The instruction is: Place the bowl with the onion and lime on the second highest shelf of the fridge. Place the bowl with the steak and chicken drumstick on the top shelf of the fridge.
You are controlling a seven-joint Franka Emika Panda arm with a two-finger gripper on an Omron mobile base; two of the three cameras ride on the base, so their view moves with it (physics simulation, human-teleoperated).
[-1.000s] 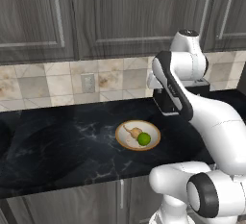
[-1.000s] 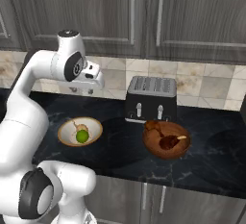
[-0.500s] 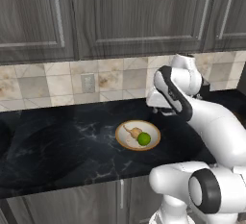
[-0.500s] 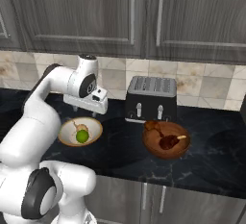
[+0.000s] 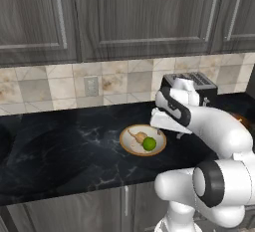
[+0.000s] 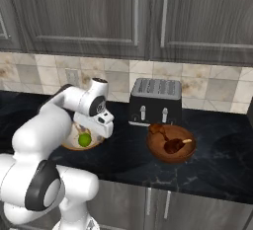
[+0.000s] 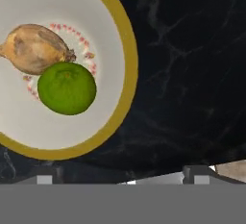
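The shallow cream bowl (image 5: pixel 125 144) with a tan rim rests on the black counter, holding the onion (image 5: pixel 138 137) and the lime (image 5: pixel 148 144). My gripper (image 5: pixel 164 125) hangs low over the bowl's right edge, open and holding nothing. Looking down from the hand, the bowl's rim (image 7: pixel 127 64), onion (image 7: pixel 36 47) and lime (image 7: pixel 67 87) lie just ahead of the gripper (image 7: pixel 120 177), whose fingertips (image 7: pixel 45 176) stand wide apart. To the right sits the reddish-brown bowl (image 6: pixel 170 150) with the steak (image 6: pixel 158 129) and the chicken drumstick (image 6: pixel 176 145). The fridge and its shelves are out of view.
A black toaster (image 6: pixel 156 100) stands against the tiled backsplash just behind the reddish-brown bowl. Dark wall cabinets (image 5: pixel 124 17) hang above the counter. Counter drawers and doors run below its front edge (image 5: pixel 74 188).
The hand has swung down from well above the counter to just over the cream bowl's right edge, and its jaws have opened wider. Both bowls have stayed put.
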